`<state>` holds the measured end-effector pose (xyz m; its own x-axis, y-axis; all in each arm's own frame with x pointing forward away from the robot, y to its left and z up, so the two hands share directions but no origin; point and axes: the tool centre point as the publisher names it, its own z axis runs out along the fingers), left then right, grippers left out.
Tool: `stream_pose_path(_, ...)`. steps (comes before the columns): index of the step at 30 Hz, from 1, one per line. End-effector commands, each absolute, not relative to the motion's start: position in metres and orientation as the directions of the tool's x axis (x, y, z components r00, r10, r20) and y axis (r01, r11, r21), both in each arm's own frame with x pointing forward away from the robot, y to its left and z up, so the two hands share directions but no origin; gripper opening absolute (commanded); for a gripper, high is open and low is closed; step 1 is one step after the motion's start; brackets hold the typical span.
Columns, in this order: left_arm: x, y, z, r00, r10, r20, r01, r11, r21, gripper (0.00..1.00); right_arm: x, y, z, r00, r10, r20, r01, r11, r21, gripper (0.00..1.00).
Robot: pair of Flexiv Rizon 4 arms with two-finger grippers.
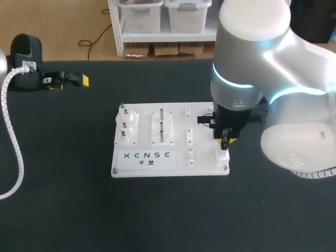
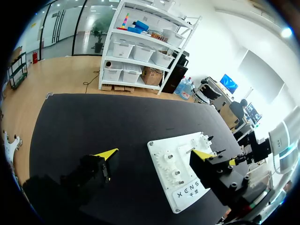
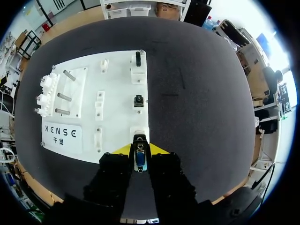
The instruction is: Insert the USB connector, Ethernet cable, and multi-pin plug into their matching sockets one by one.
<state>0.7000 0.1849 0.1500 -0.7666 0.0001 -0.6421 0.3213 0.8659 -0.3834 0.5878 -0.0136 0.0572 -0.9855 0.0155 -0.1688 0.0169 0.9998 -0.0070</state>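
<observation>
A white socket board [image 1: 205, 164] lies mid-table. Over its right side stands my right gripper [image 1: 226, 138], shut on a small blue and silver plug [image 3: 139, 158]; which connector it is I cannot tell. The plug hangs just above a white socket block [image 3: 139, 134] at the board's near right corner. Further along that edge sit a black square socket [image 3: 138, 101] and an upright black piece [image 3: 137, 58] in another block. My left gripper [image 1: 70, 81] lies at the table's far left, away from the board, open and with nothing between its yellow tips [image 2: 106, 153].
On the board's left side stand white gears [image 1: 127, 126] and a plate with metal pegs [image 1: 162, 126]. Small white clips [image 1: 190, 137] line its middle. A ribbed white hose [image 1: 13, 136] runs down the table's left edge. Black table surface surrounds the board.
</observation>
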Motion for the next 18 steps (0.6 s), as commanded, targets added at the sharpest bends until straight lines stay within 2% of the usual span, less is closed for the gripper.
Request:
stream_pose_path(1, 0.700, 0.185, 0.150, -0.767, 0.000, -0.642, 0.321, 0.866, -0.383, 1.00, 0.585, -0.014, 0.047, -0.984, 0.020, -0.178, 0.021, 1.000, -0.005, 0.28)
stream_pose_path(2, 0.700, 0.185, 0.150, -0.767, 0.000, -0.642, 0.321, 0.866, -0.383, 1.00, 0.586, -0.014, 0.050, -0.983, 0.020, -0.181, 0.022, 1.000, -0.007, 0.49)
stream_pose_path(3, 0.700, 0.185, 0.150, -0.767, 0.000, -0.642, 0.321, 0.866, -0.383, 1.00, 0.587, -0.014, 0.052, -0.982, 0.021, -0.185, 0.023, 1.000, -0.006, 1.00)
stream_pose_path(18, 0.700, 0.185, 0.150, -0.767, 0.000, -0.642, 0.321, 0.866, -0.383, 1.00, 0.598, -0.011, 0.079, -0.973, 0.044, -0.226, 0.048, 0.999, -0.010, 1.00)
